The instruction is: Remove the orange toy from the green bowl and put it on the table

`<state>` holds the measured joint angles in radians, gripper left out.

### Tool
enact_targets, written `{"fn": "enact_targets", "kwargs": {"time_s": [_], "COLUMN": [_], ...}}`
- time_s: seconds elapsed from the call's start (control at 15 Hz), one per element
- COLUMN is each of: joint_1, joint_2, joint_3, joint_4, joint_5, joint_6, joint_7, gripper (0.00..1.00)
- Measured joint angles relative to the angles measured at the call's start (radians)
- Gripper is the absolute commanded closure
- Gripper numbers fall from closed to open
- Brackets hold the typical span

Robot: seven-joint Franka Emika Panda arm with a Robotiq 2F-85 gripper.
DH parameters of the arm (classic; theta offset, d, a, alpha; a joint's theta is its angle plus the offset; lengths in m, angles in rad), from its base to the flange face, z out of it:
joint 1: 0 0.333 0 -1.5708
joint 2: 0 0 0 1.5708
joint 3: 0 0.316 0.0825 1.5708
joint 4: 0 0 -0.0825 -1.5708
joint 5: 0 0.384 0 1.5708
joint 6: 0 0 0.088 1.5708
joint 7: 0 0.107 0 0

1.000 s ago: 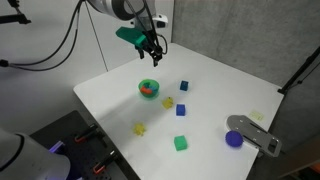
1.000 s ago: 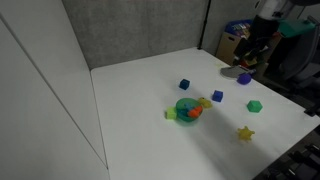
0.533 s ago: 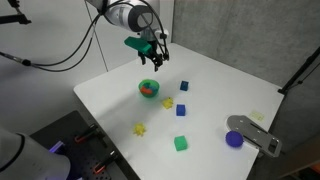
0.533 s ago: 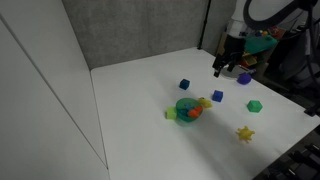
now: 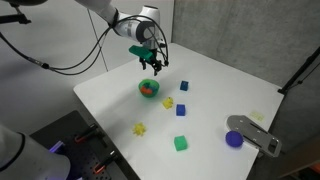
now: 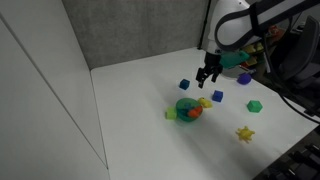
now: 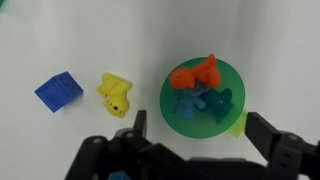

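Observation:
The green bowl (image 7: 176, 121) sits on the white table (image 5: 220, 95) and shows in both exterior views (image 5: 148, 88) (image 6: 188, 108). The orange toy (image 7: 195, 73) lies in the bowl at its rim, next to two teal toys (image 7: 200, 102). It shows as an orange spot in an exterior view (image 6: 195, 112). My gripper (image 7: 200, 128) is open and empty. It hovers well above the bowl with a finger on each side (image 5: 155, 66) (image 6: 207, 76).
A yellow toy (image 7: 115, 93) and a blue cube (image 7: 58, 91) lie beside the bowl. A pale green piece (image 7: 237, 122) touches the bowl's edge. Further off are blue cubes (image 5: 181, 111), a green cube (image 5: 181, 143), a yellow toy (image 5: 140, 128) and a purple round piece (image 5: 234, 139).
My gripper has moved down and across the table toward the green bowl. It now hangs over the bowl. The toys have not moved.

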<state>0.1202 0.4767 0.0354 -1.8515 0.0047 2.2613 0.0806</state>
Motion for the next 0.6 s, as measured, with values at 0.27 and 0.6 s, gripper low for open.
{"fn": "enact_targets", "kwargs": {"time_s": [0.27,0.6], "joint_1": [0.026,0.039], "joint_2": [0.075,0.151], "joint_3": [0.001,0.002], "joint_4": [0.045,0.077], "joint_5": [0.000,0.000], "joint_6": [0.000,0.003], "joint_7": [0.003,0.003], "gripper": [0.00,0.00]}}
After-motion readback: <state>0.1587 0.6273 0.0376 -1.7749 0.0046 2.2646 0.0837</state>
